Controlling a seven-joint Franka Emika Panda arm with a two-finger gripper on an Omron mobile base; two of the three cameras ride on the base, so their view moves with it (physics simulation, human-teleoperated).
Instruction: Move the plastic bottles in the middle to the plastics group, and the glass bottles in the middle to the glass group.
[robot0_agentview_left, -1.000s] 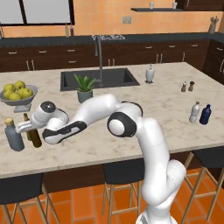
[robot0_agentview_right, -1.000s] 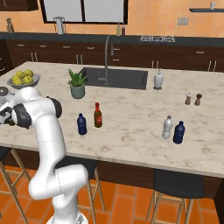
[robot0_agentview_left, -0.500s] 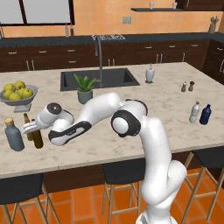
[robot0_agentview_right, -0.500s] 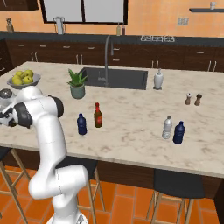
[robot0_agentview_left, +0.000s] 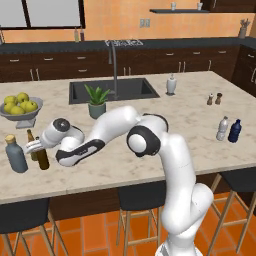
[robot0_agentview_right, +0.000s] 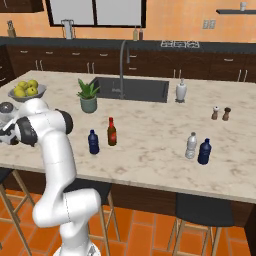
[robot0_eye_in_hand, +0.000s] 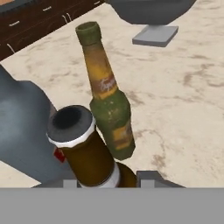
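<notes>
Left base view: white arm w/ dark joints rises from lower right, bends at the elbow and reaches far left, low over the pale marbled stone counter (robot0_agentview_left: 165, 145). Gripper (robot0_agentview_left: 36, 146) lies roughly level, closed on the plain slim dark brown glass bottle (robot0_agentview_left: 42, 158), which stands upright. Just left of it: broad grey-blue bottle w/ tan cork stopper (robot0_agentview_left: 15, 155); thin olive-green bottle is partly hidden behind the hand. Grey bowl of yellow fruit (robot0_agentview_left: 20, 109) sits behind them. Far right of the counter: pale clear plastic bottle w/ white cap (robot0_agentview_left: 222, 129) next to a dark blue bottle of like size (robot0_agentview_left: 234, 131), well apart from the hand.

Right base view: arm climbs from lower left, forearm folded toward the left edge; hand cut off by the frame. Mid-counter: small squat navy-blue bottle w/ blue cap (robot0_agentview_right: 93, 142) and slim brown bottle w/ red cap and neck (robot0_agentview_right: 112, 132) stand upright, close together. Potted green plant (robot0_agentview_right: 88, 96) behind them, beside the dark sink basin (robot0_agentview_right: 132, 89).

Hand view: camera looks down the brown bottle's neck; dark mouth ringed by a white band, glossy amber-brown body, seated at the finger tips (robot0_eye_in_hand: 151, 178). Olive-green bottle just beyond, worn label, appears tilted in this rolled view. Matte grey-blue body at left, nearly touching the brown one; contact can't be told.
</notes>
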